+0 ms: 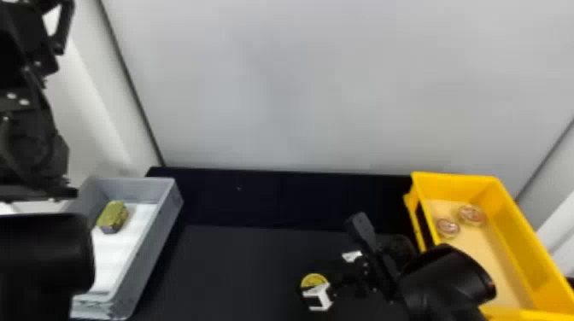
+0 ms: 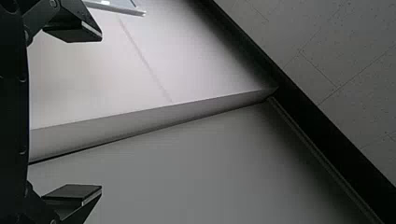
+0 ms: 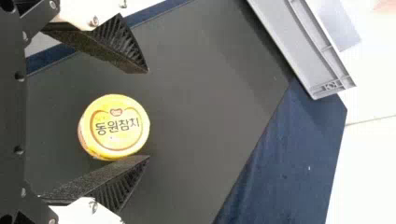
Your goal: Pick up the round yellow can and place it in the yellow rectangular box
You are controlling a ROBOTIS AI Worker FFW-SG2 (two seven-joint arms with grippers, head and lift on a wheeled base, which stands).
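My right gripper (image 1: 337, 273) is low over the dark table in the head view, beside the round yellow can (image 1: 314, 280). In the right wrist view the yellow can (image 3: 116, 126) lies between the spread fingers of my right gripper (image 3: 148, 115), close against one finger and with a gap to the other. The yellow rectangular box (image 1: 519, 239) stands at the right of the table. My left arm is parked at the left, raised; in the left wrist view its gripper (image 2: 101, 114) is open with nothing between its fingers.
A grey box (image 1: 147, 243) at the left holds a yellow-green block-shaped item (image 1: 112, 215). Two round cans (image 1: 472, 214) lie inside the yellow box. A pale wall (image 1: 290, 85) rises behind the table (image 1: 222, 264).
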